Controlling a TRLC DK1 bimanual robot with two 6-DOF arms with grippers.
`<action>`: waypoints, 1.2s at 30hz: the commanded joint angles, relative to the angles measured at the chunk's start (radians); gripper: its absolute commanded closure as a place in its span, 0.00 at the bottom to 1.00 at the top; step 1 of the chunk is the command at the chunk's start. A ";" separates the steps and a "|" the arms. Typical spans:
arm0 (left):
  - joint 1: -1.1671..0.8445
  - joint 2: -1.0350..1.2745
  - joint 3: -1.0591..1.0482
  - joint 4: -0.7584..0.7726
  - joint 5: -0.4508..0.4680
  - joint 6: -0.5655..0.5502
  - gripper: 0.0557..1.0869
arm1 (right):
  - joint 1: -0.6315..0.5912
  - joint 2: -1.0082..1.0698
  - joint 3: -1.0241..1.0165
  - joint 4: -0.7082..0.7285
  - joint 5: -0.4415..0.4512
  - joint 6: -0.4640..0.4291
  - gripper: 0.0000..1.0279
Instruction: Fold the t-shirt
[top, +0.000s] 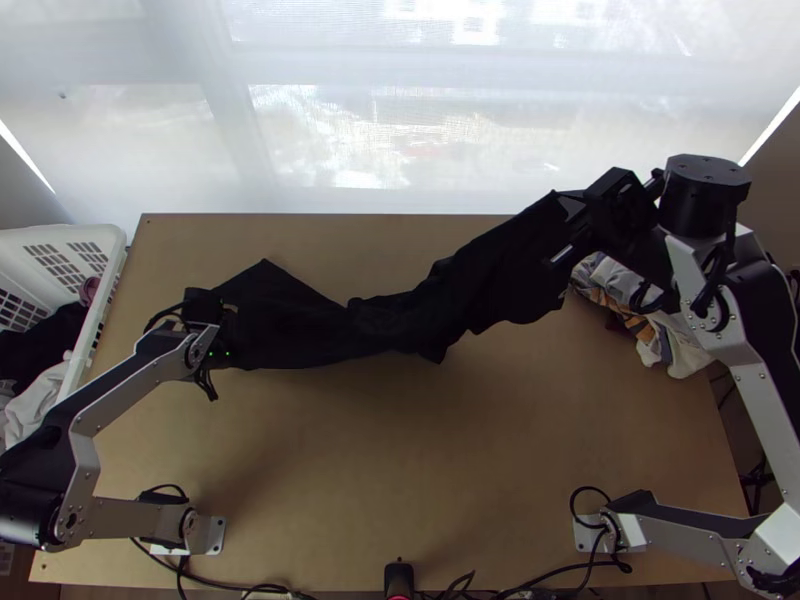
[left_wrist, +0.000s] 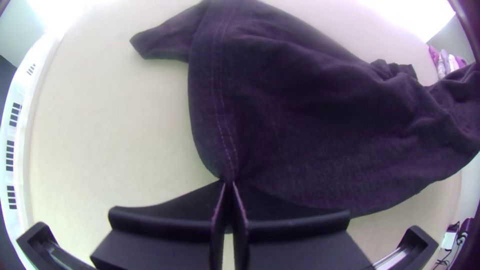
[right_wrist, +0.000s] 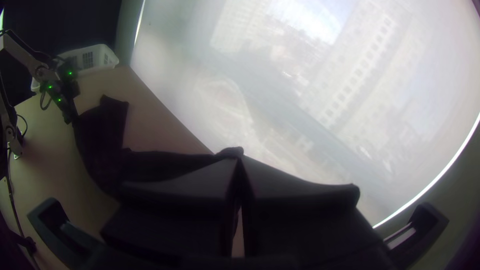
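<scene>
Pinching a stitched edge of the black shirt (top: 300, 335), the left gripper (top: 226, 325) has its fingers squeezed together. The right gripper (top: 576, 228) squeezes another bit, mostly hidden by its own fingers. Between both pairs of fingers, the shirt is long and bunched up, so its neck is hard to find.

In the top view, the right gripper (top: 572, 226) hides one end of the t-shirt (top: 430, 310), and we can't tell where its neck is. The left edge cuts off the white basket (top: 97, 322). The right arm (top: 765, 410) hides some of the patterned cloth (top: 674, 352).
</scene>
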 joint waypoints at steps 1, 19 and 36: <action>0.010 -0.092 0.060 -0.037 0.002 0.008 0.97 | -0.003 -0.008 -0.001 0.001 0.001 -0.001 0.97; 0.136 -0.224 0.870 -0.323 0.002 -0.158 0.97 | -0.055 -0.046 0.078 0.001 0.001 0.008 0.97; 0.148 -0.297 1.328 -0.457 -0.021 -0.132 0.97 | -0.017 -0.177 0.216 -0.050 -0.001 0.006 0.97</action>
